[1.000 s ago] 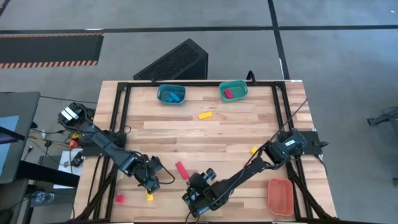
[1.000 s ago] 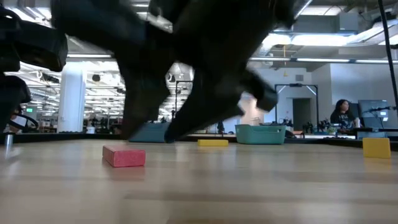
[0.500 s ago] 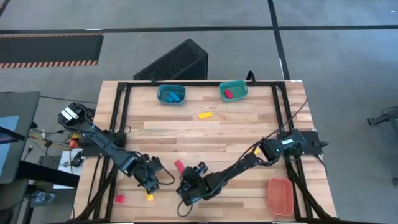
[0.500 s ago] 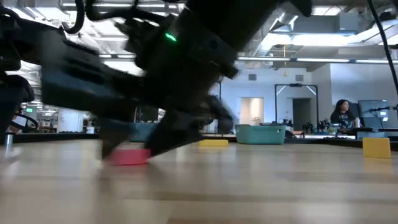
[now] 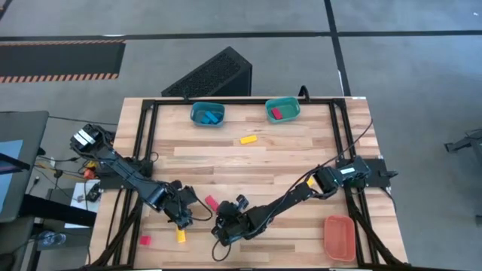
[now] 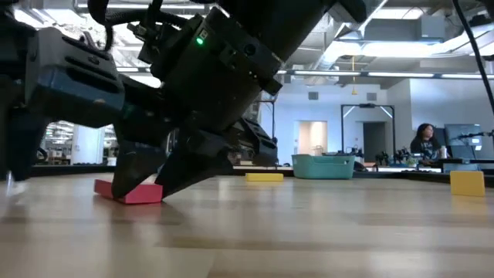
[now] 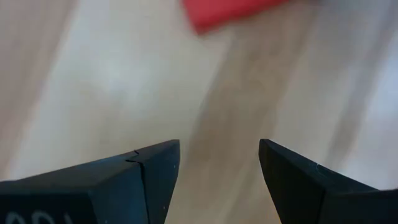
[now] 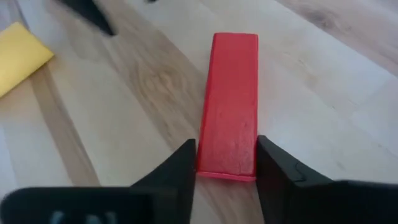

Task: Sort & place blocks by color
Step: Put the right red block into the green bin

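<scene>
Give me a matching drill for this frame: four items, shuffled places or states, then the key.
Items:
1. long red plastic bar block
2. yellow bar block
3. orange rectangular bin
4. left gripper

Places or states:
A. open, nothing between its fingers
B. between the right gripper fingers, lying on the wooden table
C. alone mid-table, in front of the blue bin and teal bin
D. near corner on the right arm's side

Pairs: 1-B, 2-C, 3-D, 4-A
</scene>
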You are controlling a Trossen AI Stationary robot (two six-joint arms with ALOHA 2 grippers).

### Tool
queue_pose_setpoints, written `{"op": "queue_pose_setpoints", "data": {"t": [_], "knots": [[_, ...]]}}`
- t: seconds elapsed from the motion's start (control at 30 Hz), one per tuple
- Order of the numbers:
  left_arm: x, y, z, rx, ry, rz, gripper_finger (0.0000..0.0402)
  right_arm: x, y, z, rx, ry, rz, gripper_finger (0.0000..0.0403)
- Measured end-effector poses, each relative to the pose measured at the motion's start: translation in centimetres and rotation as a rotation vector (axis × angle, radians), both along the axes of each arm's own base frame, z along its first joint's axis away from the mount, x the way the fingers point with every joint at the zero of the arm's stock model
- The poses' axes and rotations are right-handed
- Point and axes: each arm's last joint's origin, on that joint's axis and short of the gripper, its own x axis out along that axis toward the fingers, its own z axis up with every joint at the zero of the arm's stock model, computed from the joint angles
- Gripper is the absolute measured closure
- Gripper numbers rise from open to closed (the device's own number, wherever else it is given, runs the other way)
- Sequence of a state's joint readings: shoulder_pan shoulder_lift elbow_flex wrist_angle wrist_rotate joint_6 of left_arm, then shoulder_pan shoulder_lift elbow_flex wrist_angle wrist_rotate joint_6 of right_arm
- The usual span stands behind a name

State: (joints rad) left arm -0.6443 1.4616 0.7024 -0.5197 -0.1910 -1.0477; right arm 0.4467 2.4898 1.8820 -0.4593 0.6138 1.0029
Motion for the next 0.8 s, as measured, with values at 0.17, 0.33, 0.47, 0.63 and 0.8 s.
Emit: {"op": "queue_pose_setpoints", "data": {"t": [0.17,0.33,0.47,0.63,0.8], "knots": [[0.9,1.6,0.0,0.057,0.006,-0.020,0.0194,-0.3,-1.3,2.0,-0.058,0.092,0.088,0.0288],[2.2,4.0,0.0,0.124,-0.008,-0.016,0.0194,-1.6,-3.6,4.1,-0.143,0.252,0.074,0.0276],[3.2,6.3,0.0,0.157,-0.011,0.007,0.0194,-2.6,-4.8,6.1,-0.180,0.311,0.060,0.0230],[3.9,8.1,0.1,0.127,-0.005,0.030,0.0194,-5.2,-5.2,8.2,-0.154,0.236,0.051,0.0243],[4.0,8.6,0.2,0.116,-0.006,0.048,0.0194,-9.9,-6.4,10.4,-0.102,0.136,0.005,0.0285]]}}
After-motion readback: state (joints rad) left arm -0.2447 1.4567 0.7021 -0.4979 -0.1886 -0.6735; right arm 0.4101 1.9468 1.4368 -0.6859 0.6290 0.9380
